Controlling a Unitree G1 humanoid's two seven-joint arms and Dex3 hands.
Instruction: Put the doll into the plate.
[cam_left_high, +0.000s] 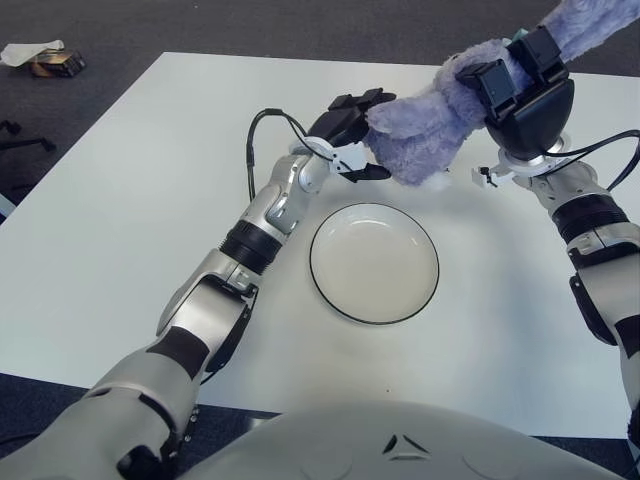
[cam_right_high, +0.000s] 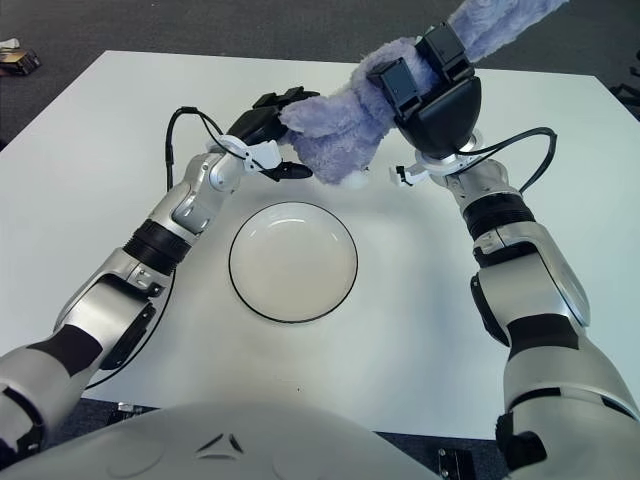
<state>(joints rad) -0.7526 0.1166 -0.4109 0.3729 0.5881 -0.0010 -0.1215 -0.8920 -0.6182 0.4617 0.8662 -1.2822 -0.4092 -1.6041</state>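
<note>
Overhead, both hands touch the fluffy lavender plush doll (cam_left_high: 430, 125) above the white table's (cam_left_high: 120, 220) far edge, right hand (cam_left_high: 520, 85) clamped, left hand (cam_left_high: 350, 135) open; lowering it level onto the black-rimmed white plate (cam_left_high: 374, 263) seems wise.

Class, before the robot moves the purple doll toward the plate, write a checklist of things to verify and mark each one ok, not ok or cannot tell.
1. Right hand grips the doll: ok, fingers wrapped around it.
2. Left hand supports the doll's near end: ok, it touches that end.
3. Doll lifted clear of the table: cannot tell, its lower edge shows close to the surface.
4. Plate ready to receive it: ok, nothing lies in it.
5. Doll positioned over the plate: not ok, it hangs beyond the far rim.
</note>
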